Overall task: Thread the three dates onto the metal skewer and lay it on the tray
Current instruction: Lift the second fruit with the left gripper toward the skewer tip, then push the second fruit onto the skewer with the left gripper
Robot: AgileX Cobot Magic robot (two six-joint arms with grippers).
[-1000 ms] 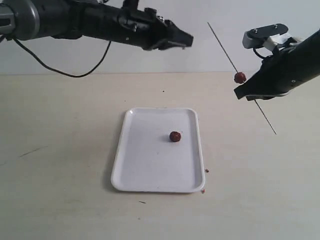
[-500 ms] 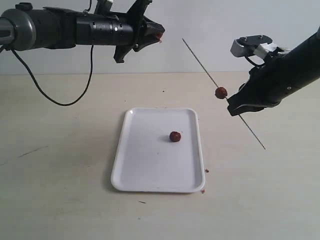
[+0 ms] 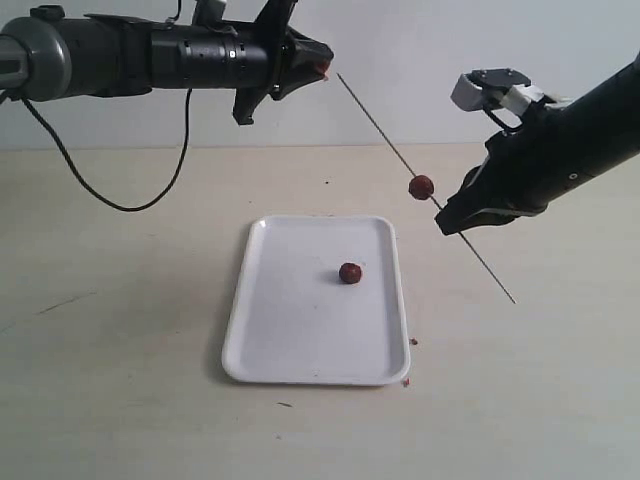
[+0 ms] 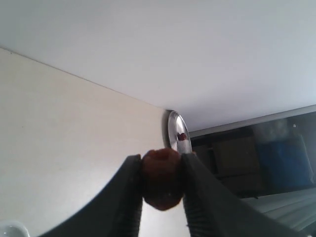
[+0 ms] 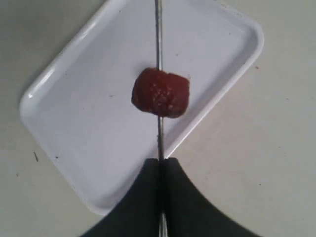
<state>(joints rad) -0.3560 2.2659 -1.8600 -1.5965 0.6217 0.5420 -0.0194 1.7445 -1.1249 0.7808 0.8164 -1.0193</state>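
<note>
Jaws both grip, as I see it: left gripper [image 4: 162, 159] pinches one date [image 4: 161, 178], right gripper [image 5: 160, 167] clamps the metal skewer [image 3: 375, 120], second date [image 3: 421, 186] threaded, its tip seemingly just beside the first.

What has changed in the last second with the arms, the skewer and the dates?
The right gripper carried the metal skewer, with its threaded date, leftward and lower, bringing the tip near the left gripper. The left gripper drew back leftward and turned, keeping its held date. Nothing was picked up or released. The tray and the loose date on it stayed put.
</note>
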